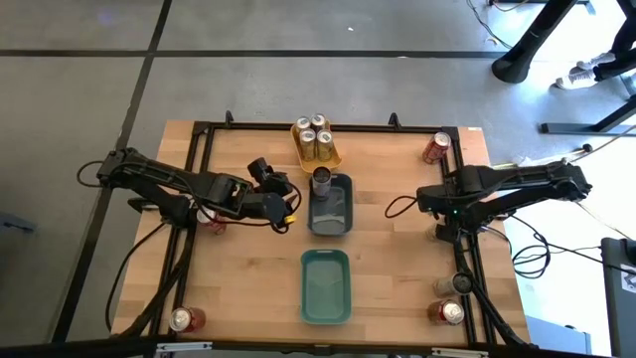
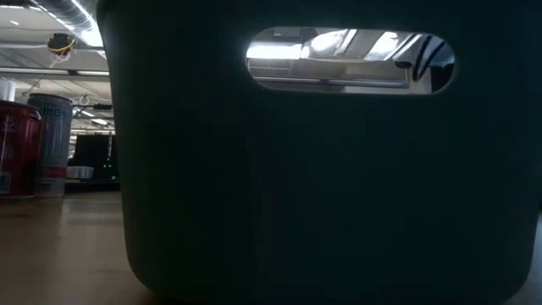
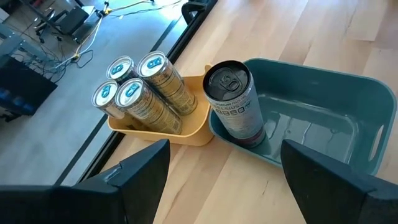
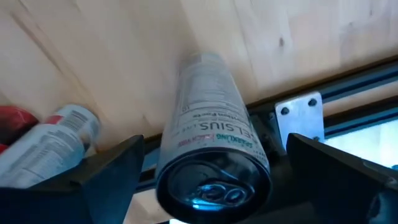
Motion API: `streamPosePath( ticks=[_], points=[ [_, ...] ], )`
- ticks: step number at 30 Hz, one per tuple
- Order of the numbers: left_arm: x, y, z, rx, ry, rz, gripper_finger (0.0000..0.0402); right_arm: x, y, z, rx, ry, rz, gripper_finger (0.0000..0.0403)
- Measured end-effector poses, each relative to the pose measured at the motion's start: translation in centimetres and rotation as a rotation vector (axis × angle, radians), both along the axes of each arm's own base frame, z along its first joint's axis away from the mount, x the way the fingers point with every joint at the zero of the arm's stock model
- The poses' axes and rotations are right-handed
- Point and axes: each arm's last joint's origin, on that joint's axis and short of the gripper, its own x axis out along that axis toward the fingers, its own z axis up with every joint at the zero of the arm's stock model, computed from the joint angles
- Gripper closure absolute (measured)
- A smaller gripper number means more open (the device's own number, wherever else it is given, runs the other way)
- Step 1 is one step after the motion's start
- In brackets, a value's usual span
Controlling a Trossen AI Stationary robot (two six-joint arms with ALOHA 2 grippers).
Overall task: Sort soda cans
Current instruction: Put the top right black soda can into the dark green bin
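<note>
A dark grey can (image 3: 233,102) stands upright in the far end of a teal tray (image 3: 323,118) at the table's middle (image 1: 343,211). Several gold cans (image 3: 146,87) stand in a yellow tray (image 1: 335,156) beyond it. My left gripper (image 3: 224,180) is open and empty, just left of the teal tray (image 1: 280,207). My right gripper (image 1: 444,227) is open at the table's right edge. Its fingers stand on either side of an upright grey can (image 4: 211,143) without touching it.
A second teal tray (image 1: 326,286) lies near the front and fills the low view (image 2: 322,186). Red cans stand at the far right (image 1: 435,149), near right (image 1: 447,312), near left (image 1: 184,320) and under my left arm (image 1: 212,219). A grey can (image 1: 459,284) stands at the right.
</note>
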Motion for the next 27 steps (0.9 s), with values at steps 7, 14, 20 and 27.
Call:
streamPosePath(
  ticks=[7, 14, 20, 27],
  points=[
    [0.0, 0.0, 0.0, 0.0, 0.0, -0.001, 0.0107, -0.4, 0.1, -1.4, 0.039, 0.061, -0.006, 0.0013],
    [0.0, 0.0, 0.0, 0.001, -0.001, -0.002, 0.0107, -0.6, 0.1, -1.8, 0.038, 0.082, -0.013, 0.0042],
    [0.0, -0.1, 0.0, 0.009, 0.008, -0.014, 0.0107, -0.5, 0.1, -1.8, 0.037, 0.083, -0.021, 0.0147],
    [0.1, -0.5, -0.1, 0.026, 0.03, -0.045, 0.0107, -0.3, 0.1, -1.3, 0.032, 0.065, -0.036, 0.0159]
  ],
)
